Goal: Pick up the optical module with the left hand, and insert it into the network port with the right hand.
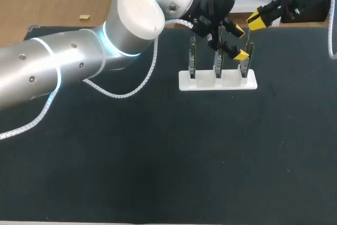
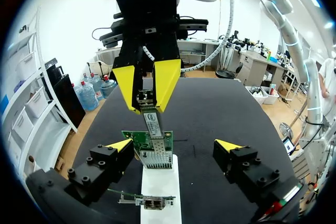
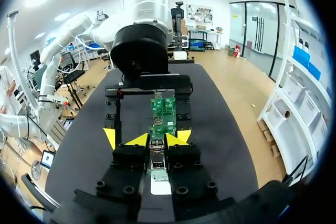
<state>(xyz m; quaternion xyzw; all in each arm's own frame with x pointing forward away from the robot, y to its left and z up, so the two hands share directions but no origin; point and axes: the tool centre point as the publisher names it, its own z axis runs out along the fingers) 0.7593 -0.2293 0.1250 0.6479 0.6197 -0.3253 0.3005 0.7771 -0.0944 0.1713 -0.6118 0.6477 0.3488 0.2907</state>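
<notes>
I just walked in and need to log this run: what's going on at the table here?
The right gripper is shut on the optical module, holding it lengthwise against the network port on a green circuit board that stands in the white stand. The module's end meets the port's mouth; how far in it sits is not clear. The left gripper is open, its fingers to either side of that board, holding nothing.

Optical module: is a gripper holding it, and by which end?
The right gripper is shut on the optical module by its upper end, lower end at the network port. The left gripper is open, holding nothing.
</notes>
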